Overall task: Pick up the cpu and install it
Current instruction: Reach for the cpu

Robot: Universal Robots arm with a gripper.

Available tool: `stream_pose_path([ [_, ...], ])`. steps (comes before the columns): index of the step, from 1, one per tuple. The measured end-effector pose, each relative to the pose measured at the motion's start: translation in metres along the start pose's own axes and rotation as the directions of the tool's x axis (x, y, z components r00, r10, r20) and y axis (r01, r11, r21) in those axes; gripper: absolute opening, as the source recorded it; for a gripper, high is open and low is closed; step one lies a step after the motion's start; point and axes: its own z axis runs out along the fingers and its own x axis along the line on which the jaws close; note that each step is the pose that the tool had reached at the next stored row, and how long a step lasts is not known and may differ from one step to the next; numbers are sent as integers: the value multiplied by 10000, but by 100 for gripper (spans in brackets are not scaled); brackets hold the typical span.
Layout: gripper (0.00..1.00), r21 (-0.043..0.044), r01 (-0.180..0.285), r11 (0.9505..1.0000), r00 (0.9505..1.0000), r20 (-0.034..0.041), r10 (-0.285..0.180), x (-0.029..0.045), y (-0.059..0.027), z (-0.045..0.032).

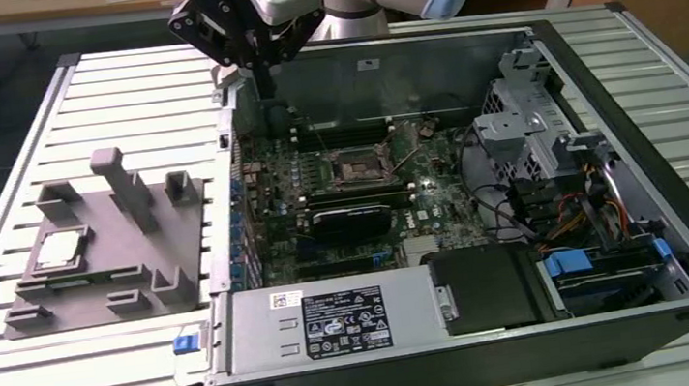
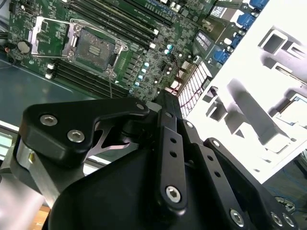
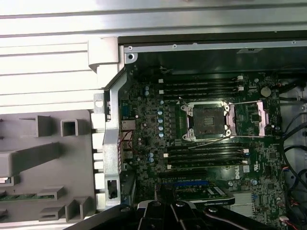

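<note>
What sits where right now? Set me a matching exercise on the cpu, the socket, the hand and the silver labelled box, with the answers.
Things:
1. cpu
2. socket
3. hand
4. silver labelled box

Places:
A. above the computer case wall, at the exterior view's top
B. lying in the grey fixture outside the case
C. on the motherboard, bracket open, no chip in it
D. inside the case, along its near edge in the exterior view

Pairs: 1-B, 2-C, 3-A, 4-D
</note>
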Motion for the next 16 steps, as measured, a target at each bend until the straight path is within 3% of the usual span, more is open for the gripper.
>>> stream_pose_path([
  [16, 11, 0, 1, 10000, 10000, 1, -1, 86, -7, 7],
])
